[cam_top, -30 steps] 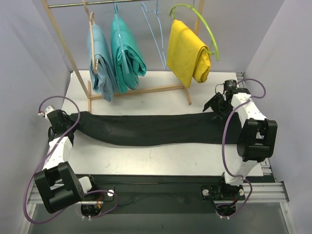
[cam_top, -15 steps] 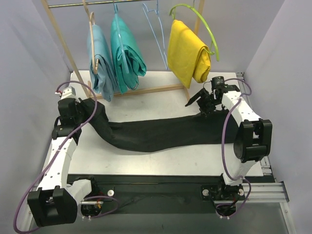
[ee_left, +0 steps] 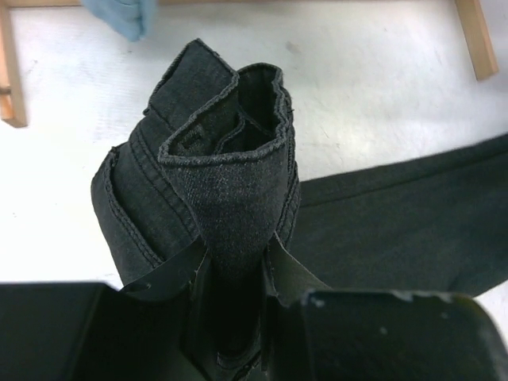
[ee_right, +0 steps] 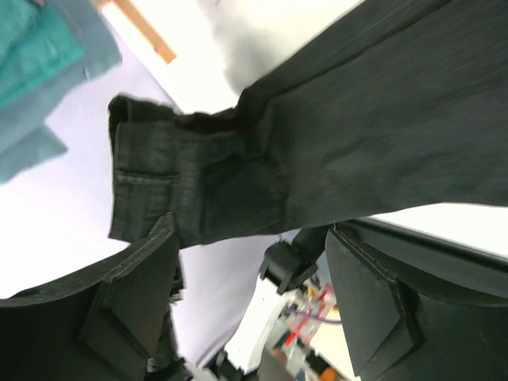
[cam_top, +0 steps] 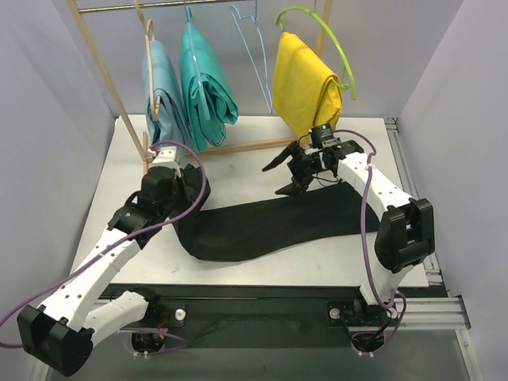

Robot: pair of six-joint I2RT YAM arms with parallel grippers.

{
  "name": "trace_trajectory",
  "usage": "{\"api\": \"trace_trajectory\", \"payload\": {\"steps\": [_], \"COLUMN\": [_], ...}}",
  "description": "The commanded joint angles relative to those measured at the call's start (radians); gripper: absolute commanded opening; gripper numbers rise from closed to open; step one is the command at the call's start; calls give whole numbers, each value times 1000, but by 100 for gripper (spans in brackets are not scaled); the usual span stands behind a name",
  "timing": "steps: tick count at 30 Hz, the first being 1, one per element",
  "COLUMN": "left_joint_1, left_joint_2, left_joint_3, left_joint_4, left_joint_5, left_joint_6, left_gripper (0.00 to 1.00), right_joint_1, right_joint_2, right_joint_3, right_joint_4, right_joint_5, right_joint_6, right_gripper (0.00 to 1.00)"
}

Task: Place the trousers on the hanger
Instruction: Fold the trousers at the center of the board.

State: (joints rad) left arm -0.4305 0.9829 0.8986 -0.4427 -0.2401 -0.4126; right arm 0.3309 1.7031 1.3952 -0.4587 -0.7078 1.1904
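From the top view, the wooden rack (cam_top: pixel 101 75) stood at the far side of the tabletop (cam_top: pixel 238 163) and carried four hangers. The tan wooden hanger (cam_top: pixel 148 36) held a light-blue garment (cam_top: pixel 163 107), next to it a teal garment (cam_top: pixel 205 83) hung folded, and the lime-green hanger (cam_top: pixel 340 49) held a yellow garment (cam_top: pixel 305 83). Between the teal and the yellow one hung the hanger (cam_top: pixel 252 48), thin light-blue wire, with nothing on it. The trousers (cam_top: pixel 262 222) lay across the tabletop in front of the rack, and their left end was lifted by the left hand (cam_top: pixel 171 181). The right hand (cam_top: pixel 290 171) was above the far edge of the trousers, near the yellow garment, with its fingers spread.

In the left wrist view, the left hand (ee_left: pixel 234 262) was closed tight on a bunched fold of the trousers (ee_left: pixel 230 182) at the waistband, and the rest of the cloth lay on the tabletop (ee_left: pixel 357 95) to the right.

In the right wrist view, the right hand (ee_right: pixel 254 254) was wide open and held nothing. The trousers (ee_right: pixel 357 119) were beyond its fingers (ee_right: pixel 135 302), apart from them.
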Motion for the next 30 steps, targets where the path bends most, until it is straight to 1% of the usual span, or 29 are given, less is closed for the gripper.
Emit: {"api": "trace_trajectory", "payload": {"steps": [1, 3, 4, 6, 7, 8, 10, 14, 21, 25, 30], "left_joint_1": [-148, -206, -261, -304, -351, -372, -439, -526, -631, -662, -686], "left_joint_2": [8, 22, 28, 51, 60, 72, 108, 183, 318, 376, 439], "left_joint_3": [79, 92, 95, 111, 115, 131, 144, 183, 247, 290, 322], "left_joint_4": [-17, -27, -37, -42, -47, -50, -42, -24, 39, 85, 133], "left_joint_5": [-186, -258, -283, -338, -355, -396, -429, -482, -496, -466, -446], "left_joint_6": [-23, -26, -26, -31, -34, -34, -28, -14, 52, 98, 152], "left_gripper": [0, 0, 0, 0, 0, 0, 0, 0, 0, 0, 0], "right_joint_1": [49, 78, 86, 112, 117, 126, 143, 158, 169, 169, 171], "right_joint_2": [-42, -42, -40, -37, -37, -36, -31, -30, -52, -60, -56], "right_joint_3": [7, -4, -5, -7, -5, -4, 1, -15, -94, -140, -147], "right_joint_4": [84, 112, 133, 149, 166, 172, 183, 183, 169, 158, 132], "right_joint_5": [-71, -81, -82, -87, -90, -93, -96, -105, -110, -113, -119], "right_joint_6": [87, 120, 127, 153, 161, 167, 173, 172, 135, 106, 49], "right_gripper": [76, 77, 77, 77, 77, 77, 77, 77, 77, 77, 77]}}
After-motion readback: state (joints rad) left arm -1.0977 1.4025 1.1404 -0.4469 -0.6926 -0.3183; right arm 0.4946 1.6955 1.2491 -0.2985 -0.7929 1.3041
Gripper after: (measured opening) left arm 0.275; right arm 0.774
